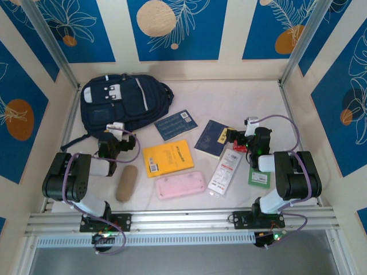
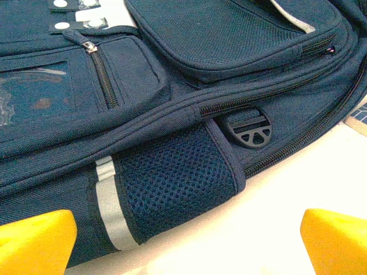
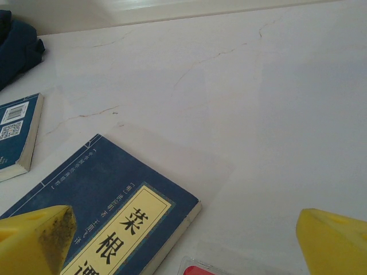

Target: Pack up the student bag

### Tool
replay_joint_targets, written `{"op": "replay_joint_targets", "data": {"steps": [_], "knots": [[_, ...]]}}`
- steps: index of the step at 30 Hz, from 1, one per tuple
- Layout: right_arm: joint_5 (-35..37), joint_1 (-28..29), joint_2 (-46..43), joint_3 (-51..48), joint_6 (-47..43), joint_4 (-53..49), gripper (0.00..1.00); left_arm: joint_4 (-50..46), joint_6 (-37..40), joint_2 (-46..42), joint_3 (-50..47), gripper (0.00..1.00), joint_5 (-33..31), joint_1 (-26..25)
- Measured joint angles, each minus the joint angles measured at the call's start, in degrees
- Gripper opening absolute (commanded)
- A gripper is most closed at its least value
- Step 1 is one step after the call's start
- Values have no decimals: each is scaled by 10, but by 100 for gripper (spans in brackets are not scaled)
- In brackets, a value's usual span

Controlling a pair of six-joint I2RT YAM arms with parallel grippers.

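The student bag [image 1: 123,103] lies flat at the back left of the table, navy with white buckle patches and grey stripes. My left gripper [image 1: 114,136] sits just in front of its near edge. In the left wrist view the bag's mesh side pocket [image 2: 178,183], a reflective stripe [image 2: 112,212] and a black buckle [image 2: 249,127] loom close, and the left gripper [image 2: 186,252] stands open with its yellow fingertips [image 2: 34,240] wide apart and nothing between them. My right gripper [image 1: 241,139] is open over the corner of a dark blue book [image 3: 109,217].
On the table lie a blue book [image 1: 176,124], the dark blue book with a yellow label [image 1: 212,137], a yellow book [image 1: 167,157], a pink pencil case [image 1: 181,184], a tan pouch [image 1: 126,182], a clear packet [image 1: 225,171] and a green item [image 1: 259,177].
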Motion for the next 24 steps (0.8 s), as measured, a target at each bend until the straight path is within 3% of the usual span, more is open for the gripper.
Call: {"op": "replay_joint_targets", "data": {"steps": [7,12,18,21,24], "knots": [[-6,-3,-3,2,0,-11,99,6,-2,-13,-8,100,-5,0],[22,37,-91,64,-14,-143,99,-52,2,-151,-14,100,-9,-10],[55,193,-232,142,-26,-227,99,-130,-12,-316,47,100,-23,-92],[98,295,-276,199,-32,-310,99,-238,-47,-352,142,100,-46,-144],[173,395,-290,280,-21,-417,99,-410,-105,-334,291,100,-63,-184]]}}
